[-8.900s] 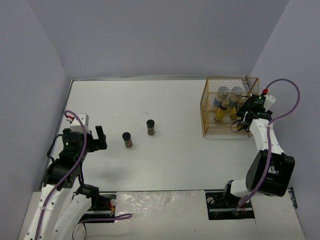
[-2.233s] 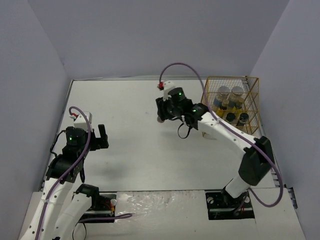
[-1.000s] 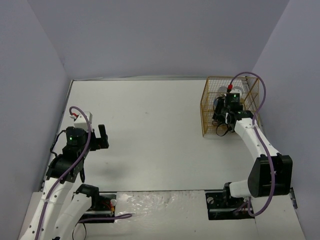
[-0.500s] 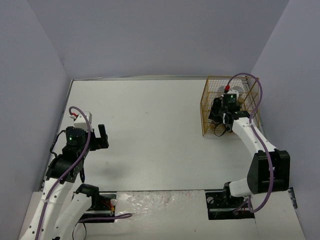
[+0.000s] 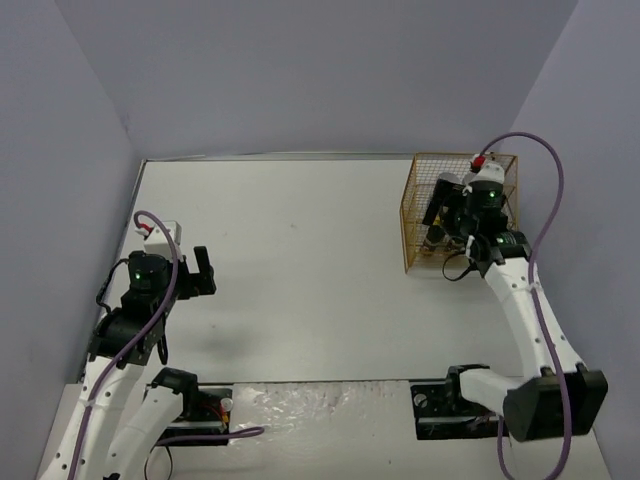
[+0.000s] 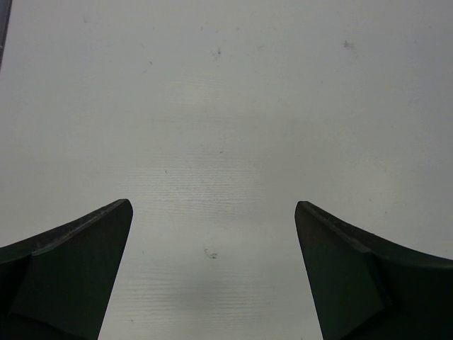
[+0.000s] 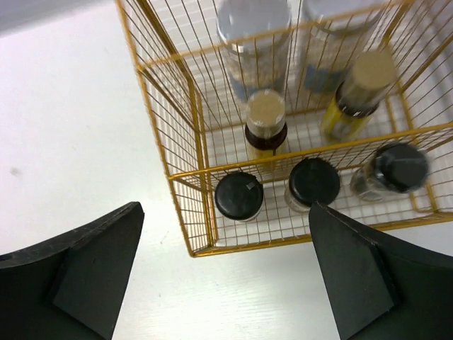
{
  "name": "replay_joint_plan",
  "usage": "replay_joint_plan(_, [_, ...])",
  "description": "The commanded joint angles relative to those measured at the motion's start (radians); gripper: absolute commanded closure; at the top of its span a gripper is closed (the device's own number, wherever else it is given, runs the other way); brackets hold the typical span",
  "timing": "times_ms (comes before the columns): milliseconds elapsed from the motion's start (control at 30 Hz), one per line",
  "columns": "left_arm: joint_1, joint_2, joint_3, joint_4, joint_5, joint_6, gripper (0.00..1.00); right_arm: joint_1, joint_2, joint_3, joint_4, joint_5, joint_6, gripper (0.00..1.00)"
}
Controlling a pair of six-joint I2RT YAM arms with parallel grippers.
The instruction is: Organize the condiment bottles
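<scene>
right gripper (image 7: 225, 212) is wide open, nothing between its fingers, holding nothing. it hangs above the near-left corner of the gold wire basket (image 7: 185, 172), camera looking down into it. in the top view it's over the basket at the far right of the counter (image 5: 300, 250)

all seven condiment bottles (image 7: 313, 180) are inside the basket:
- back row: two silver-lid jars, left one (image 7: 253, 25), right one (image 7: 331, 10) partly cut off by the frame edge
- middle: two slim yellow bottles with tan caps, left (image 7: 265, 113) and right (image 7: 371, 74), both upright, the right one set further back
- front row along the near wall: three short black-lid jars side by side, left (image 7: 238, 196), middle (image 7: 313, 183), right (image 7: 398, 168). left and middle stand upright, right one is blurred, can't tell if it's tilted

left black-lid jar is in the near-left corner, just inside the wire

left gripper (image 6: 212, 205) is also spread wide and empty, only bare counter between the fingers. in the top view it's at the left side of the counter, well apart from the basket
</scene>
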Motion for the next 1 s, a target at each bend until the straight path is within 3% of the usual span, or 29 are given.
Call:
replay_joint_plan(0, [-0.001, 0.010, 0.122, 0.063, -0.032, 0.010, 0.03, 0.006, -0.185, 0.055, -0.001, 0.056, -0.056, 0.00])
replay_joint_plan(267, [-0.005, 0.055, 0.206, 0.055, -0.078, 0.055, 0.03, 0.007, -0.454, -0.035, -0.005, 0.129, -0.074, 0.00])
replay_joint_plan(600, [-0.019, 0.034, 0.133, 0.073, -0.127, 0.055, 0.03, 0.007, -0.806, -0.180, -0.057, 0.096, -0.023, 0.00])
replay_joint_plan(967, [-0.030, -0.027, 0.005, 0.125, -0.165, 0.054, 0.03, 0.007, -0.863, -0.249, -0.057, 0.181, 0.012, 0.00])
